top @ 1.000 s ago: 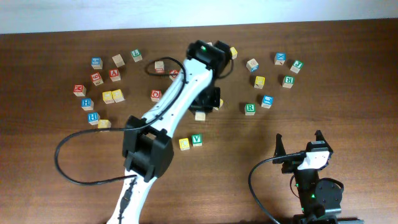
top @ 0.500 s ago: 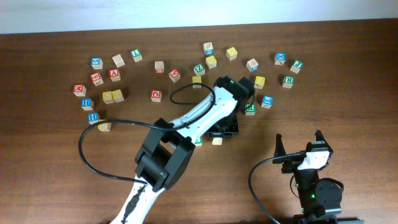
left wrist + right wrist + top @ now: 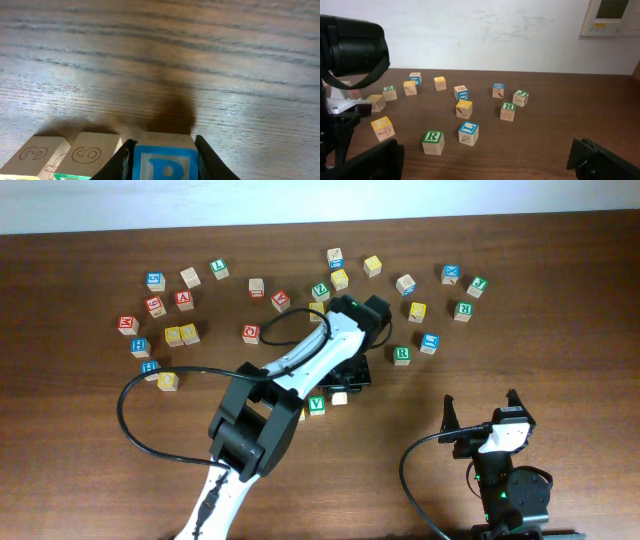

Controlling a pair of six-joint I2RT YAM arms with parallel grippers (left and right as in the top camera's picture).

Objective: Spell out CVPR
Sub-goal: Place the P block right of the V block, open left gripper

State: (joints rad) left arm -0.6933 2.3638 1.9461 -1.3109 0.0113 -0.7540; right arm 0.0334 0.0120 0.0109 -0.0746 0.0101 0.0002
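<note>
We look down on a wooden table (image 3: 80,470) scattered with lettered blocks, taking the green V block (image 3: 316,404) as our landmark. Just right of V stands the blue P block (image 3: 340,397). The left gripper (image 3: 164,149) is clamped on it, with one dark finger (image 3: 126,156) flush against each side and no gap showing. On V's other side, touching it, is the yellow C block (image 3: 37,152), largely hidden under the white arm from above, its letter out of sight. The green R block (image 3: 402,354) lies farther back and right of V, well apart. Far right of V, near the front edge, the right gripper (image 3: 480,400) rests with its fingers spread wide, holding nothing
</note>
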